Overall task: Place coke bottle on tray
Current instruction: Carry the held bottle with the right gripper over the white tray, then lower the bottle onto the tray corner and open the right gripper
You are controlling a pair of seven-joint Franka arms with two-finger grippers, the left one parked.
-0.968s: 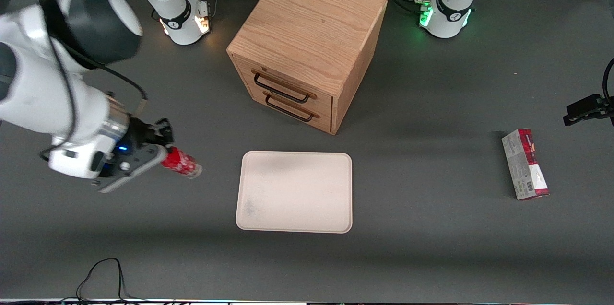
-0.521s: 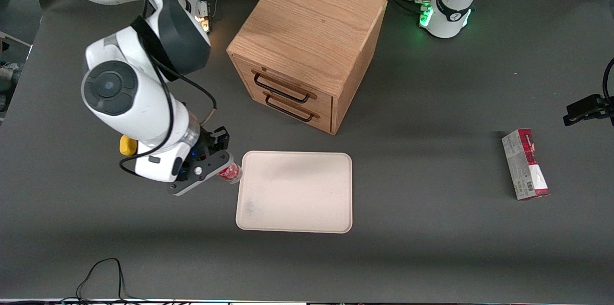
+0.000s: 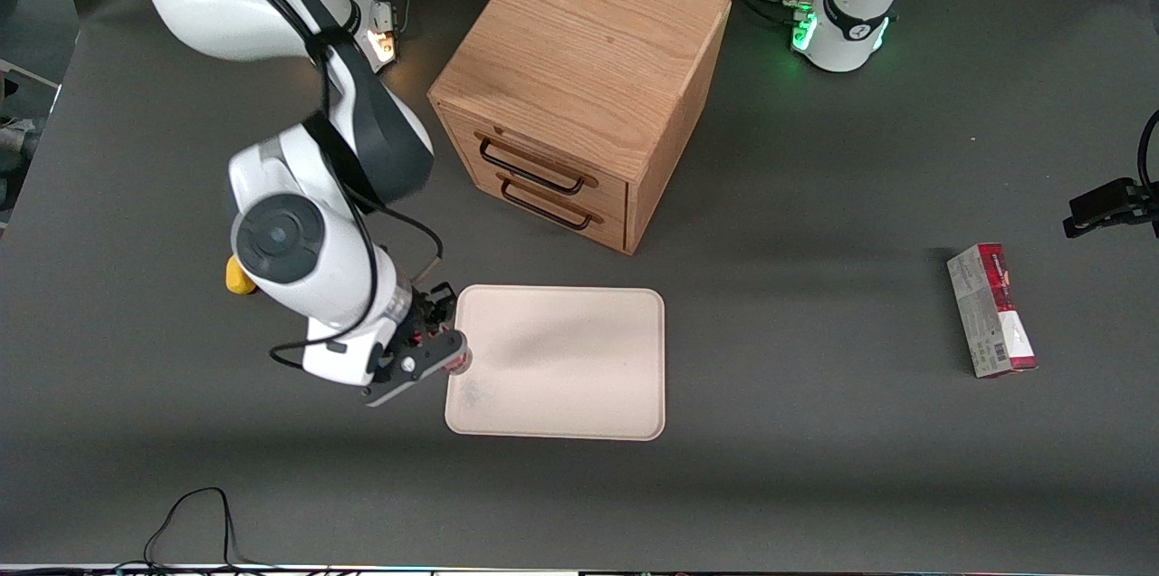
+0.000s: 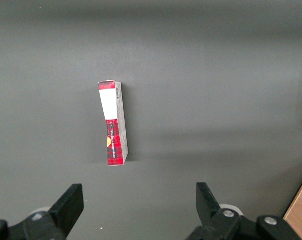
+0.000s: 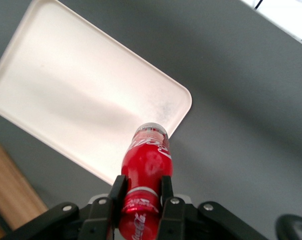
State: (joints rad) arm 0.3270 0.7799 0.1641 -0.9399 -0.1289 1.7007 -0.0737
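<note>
Coke bottle (image 5: 146, 165) is clamped by its capped end in the pincer (image 3: 450, 357), clear base pointing out over the tray (image 3: 579, 377), just above the edge facing the working arm's end of the tabletop (image 3: 815, 485). To do this well, I judge it should carry farther inward over the tray's middle, lower until the bottle rests, then release, so it cannot roll off toward the wooden drawer cabinet (image 3: 579, 87).

The dark grey table (image 3: 815, 467) carries tray (image 3: 579, 377), wooden cabinet (image 3: 579, 78), carton (image 3: 991, 312).
</note>
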